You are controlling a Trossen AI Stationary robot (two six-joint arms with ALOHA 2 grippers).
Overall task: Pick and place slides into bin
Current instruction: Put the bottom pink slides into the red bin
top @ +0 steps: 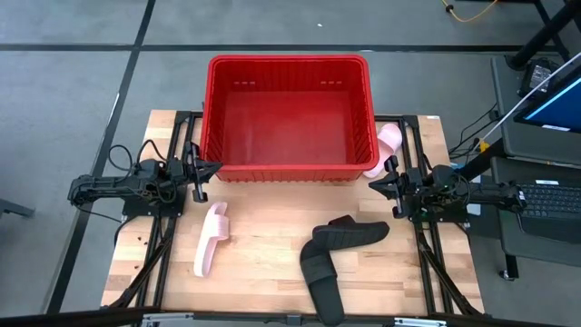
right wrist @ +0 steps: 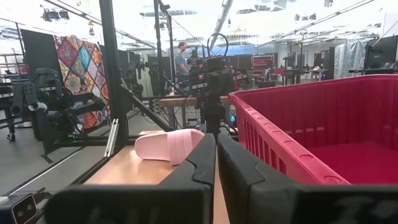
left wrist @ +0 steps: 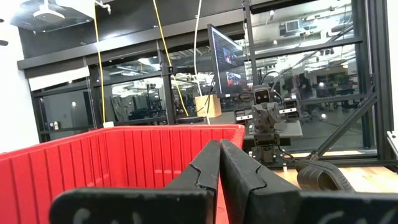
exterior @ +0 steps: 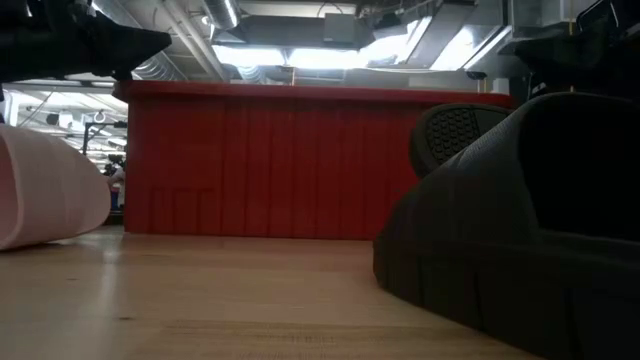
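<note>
We see a pale wooden table (top: 263,263) set on a grey floor (top: 82,82). A keyboard (top: 556,202) and a blue-lit screen (top: 556,98) sit off to one side, a yellow cable (top: 472,13) trails nearby, and a person (right wrist: 181,57) stands far back.

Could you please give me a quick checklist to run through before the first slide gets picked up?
1. Red bin has nothing in it: ok.
2. Left gripper shut beside the bin's left front corner; it must open before any grasp: not ok.
3. Right gripper shut by the bin's right front corner: not ok.
4. Pink slide on the table lies alone, apart from the others: ok.
5. Two black slides touch or overlap: not ok for a clean single pick.
6. Second pink slide is wedged between bin and right arm; clearance: cannot tell.
</note>
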